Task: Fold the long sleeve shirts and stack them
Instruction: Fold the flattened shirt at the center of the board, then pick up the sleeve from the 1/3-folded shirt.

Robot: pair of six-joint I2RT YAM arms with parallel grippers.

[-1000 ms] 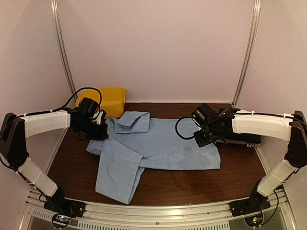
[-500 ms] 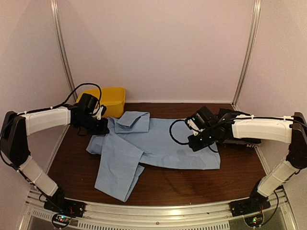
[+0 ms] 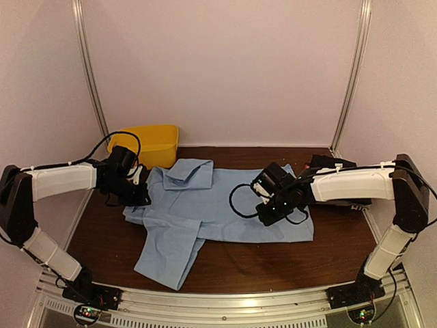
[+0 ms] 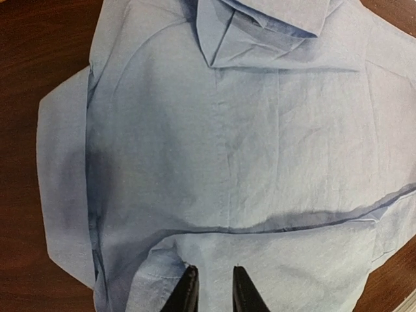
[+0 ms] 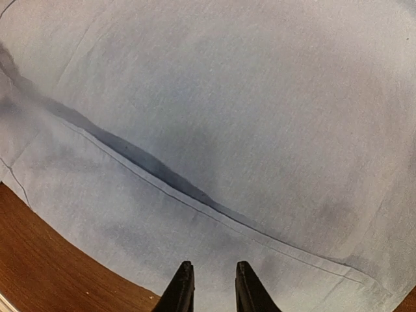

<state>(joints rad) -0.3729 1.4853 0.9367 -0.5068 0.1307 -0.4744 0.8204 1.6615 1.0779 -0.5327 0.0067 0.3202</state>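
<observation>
A light blue long sleeve shirt (image 3: 225, 201) lies spread on the dark wooden table (image 3: 273, 263). Its collar (image 3: 190, 171) points to the left and one sleeve (image 3: 167, 249) is folded down toward the near edge. My left gripper (image 3: 142, 199) hovers at the shirt's left shoulder. In the left wrist view its tips (image 4: 213, 273) stand a narrow gap apart over a folded cloth edge (image 4: 260, 224), holding nothing. My right gripper (image 3: 261, 217) is low over the shirt body, and the right wrist view shows it (image 5: 211, 266) slightly open above a long seam fold (image 5: 162, 175).
A yellow bin (image 3: 156, 140) stands at the back left, behind the left arm. A dark heap (image 3: 355, 202) lies at the right edge under the right arm; I cannot tell what it is. Bare wood (image 5: 39, 260) shows along the near side of the shirt.
The right arm has reached leftward, further over the shirt body. The left gripper has shifted slightly toward the near side at the shoulder, and its jaws have parted.
</observation>
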